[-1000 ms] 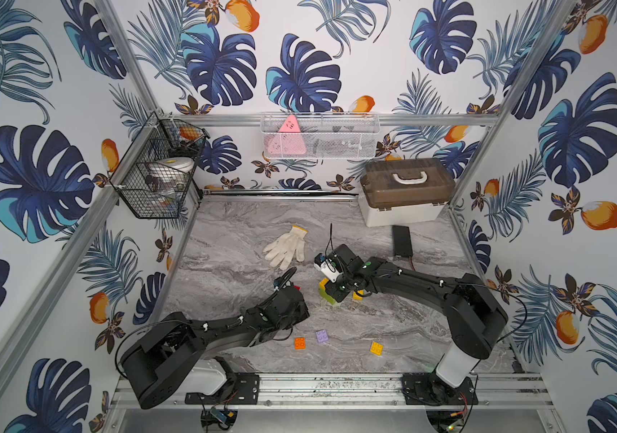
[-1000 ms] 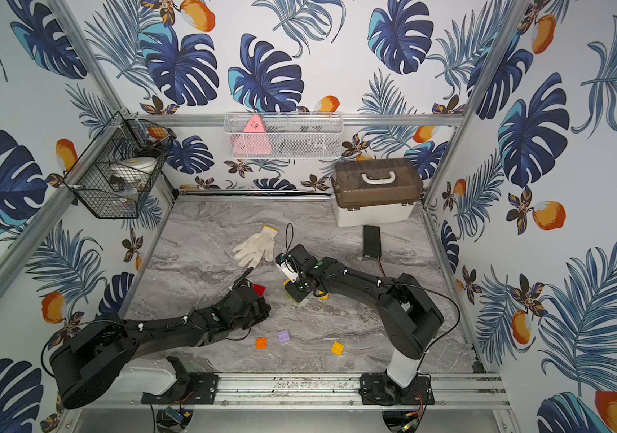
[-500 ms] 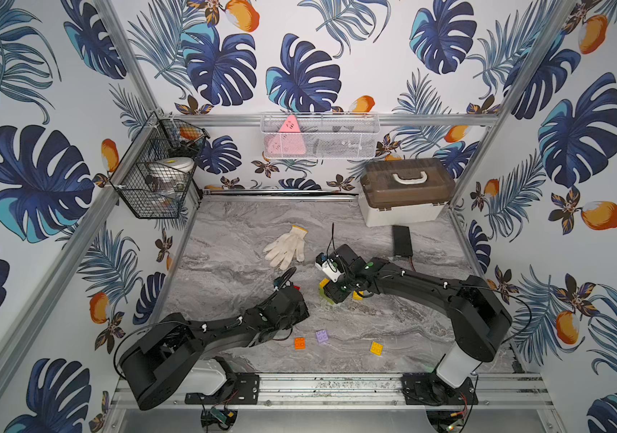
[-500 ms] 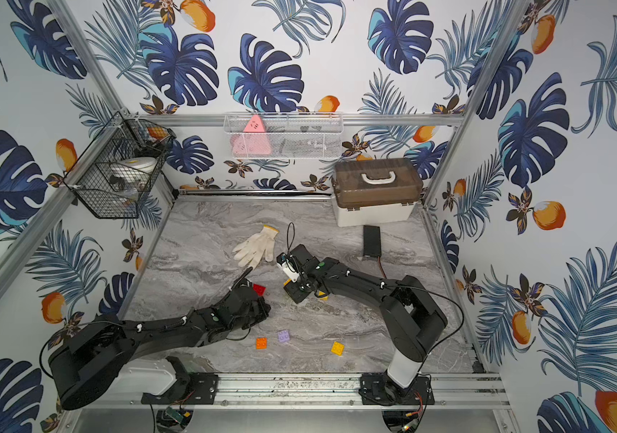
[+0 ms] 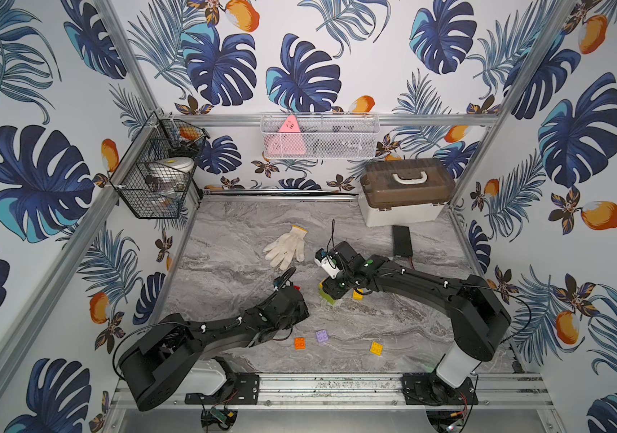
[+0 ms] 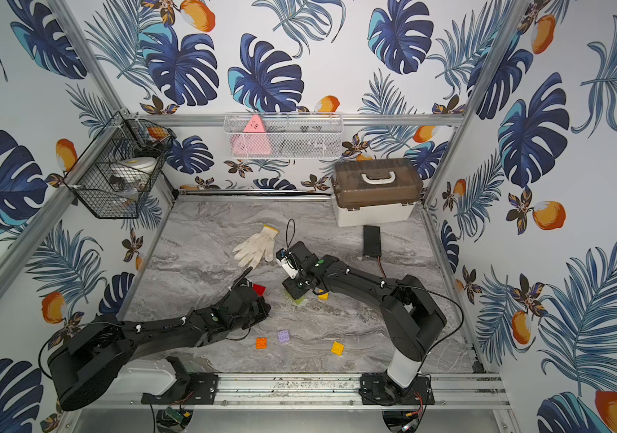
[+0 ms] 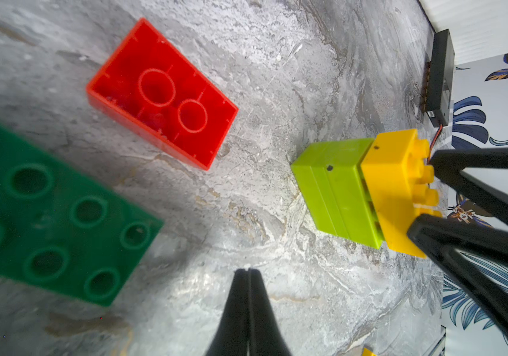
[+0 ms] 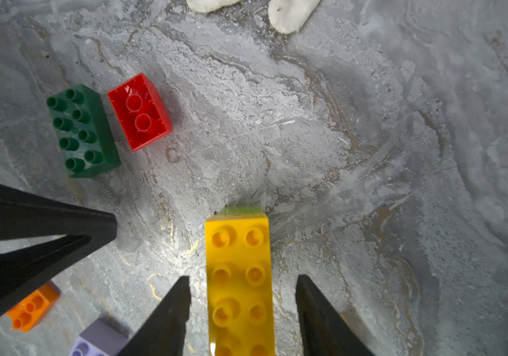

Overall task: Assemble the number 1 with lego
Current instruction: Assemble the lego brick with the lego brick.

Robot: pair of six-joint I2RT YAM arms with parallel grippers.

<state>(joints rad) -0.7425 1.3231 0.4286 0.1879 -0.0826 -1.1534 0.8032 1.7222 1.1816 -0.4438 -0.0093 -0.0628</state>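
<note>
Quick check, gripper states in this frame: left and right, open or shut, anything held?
Left gripper: shut, holding nothing.
Right gripper: open, jaws on either side of the yellow brick, not gripping it.

Both arms were matte black with rounded, boxy joints. The left arm (image 5: pixel 224 330) had a white housing (image 5: pixel 205 378) at seven o'clock, and the right arm (image 5: pixel 411 281) had a white cylinder (image 5: pixel 453 371) at five o'clock. Each bore a green dot (image 5: pixel 369 261), thin black cables (image 5: pixel 333 232) and what seemed to be white cable ties (image 5: pixel 404 270). The fingers (image 8: pixel 166 317) were black tapered wedges.
</note>
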